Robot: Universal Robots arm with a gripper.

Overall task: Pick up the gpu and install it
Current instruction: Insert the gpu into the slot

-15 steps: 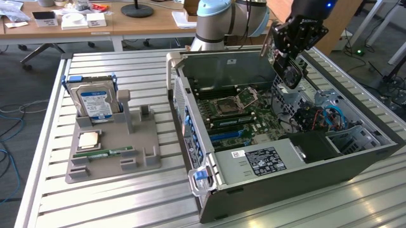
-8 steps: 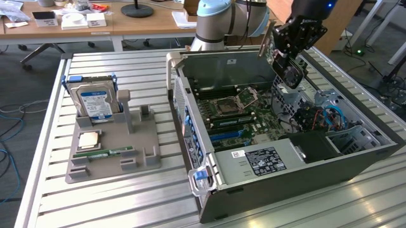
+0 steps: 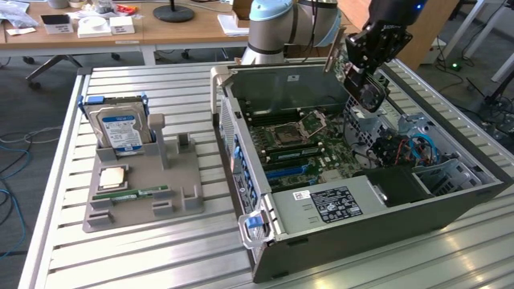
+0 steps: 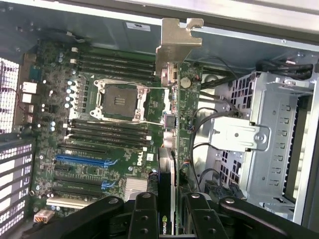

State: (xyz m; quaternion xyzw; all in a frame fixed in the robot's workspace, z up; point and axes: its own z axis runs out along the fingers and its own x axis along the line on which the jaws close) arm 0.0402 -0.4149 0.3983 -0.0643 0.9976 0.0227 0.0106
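1 gripper (image 4: pixel 169 201) grasps the gpu (image 4: pixel 167 169) edge-on between its 2 fingers (image 4: pixel 143 214). The card's metal bracket (image 4: pixel 174 47) points away from the wrist. The gpu hangs above the open computer case (image 3: pixel 362 229), clear of the motherboard (image 4: pixel 99 144) below.
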